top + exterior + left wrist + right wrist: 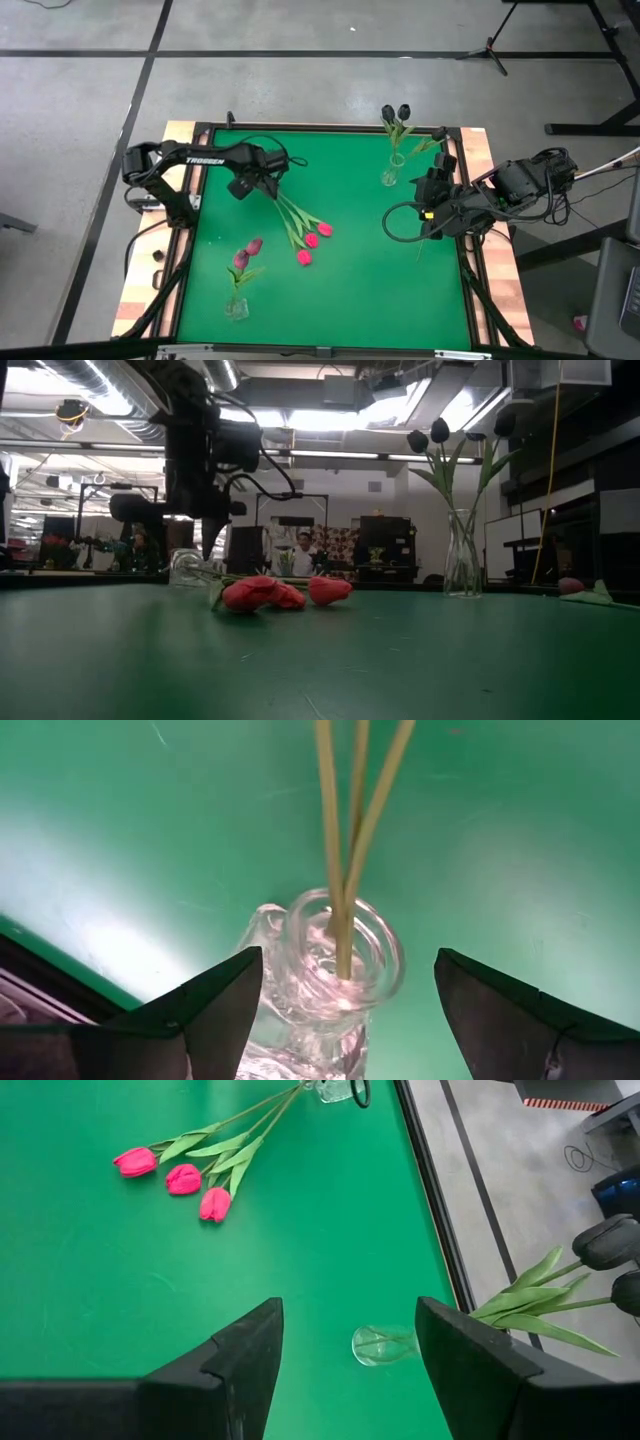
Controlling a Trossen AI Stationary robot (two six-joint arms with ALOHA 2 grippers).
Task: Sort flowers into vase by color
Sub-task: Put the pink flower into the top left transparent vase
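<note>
Three bright pink tulips lie on the green mat, and their stem ends stick into the mouth of a small clear vase. My left gripper hangs over that vase, open, with one finger on either side of the neck and a gap on both sides. In the low view the gripper points down just above the glass. My right gripper is open and waits near the table's right edge. Near-black tulips stand in a vase at the far edge. Maroon-pink tulips stand in a vase at the near left.
A raised dark rim and a wooden border frame the green mat. The middle and near right of the mat are bare. The dark-tulip vase stands well below my right gripper. A person sits in the room beyond the table.
</note>
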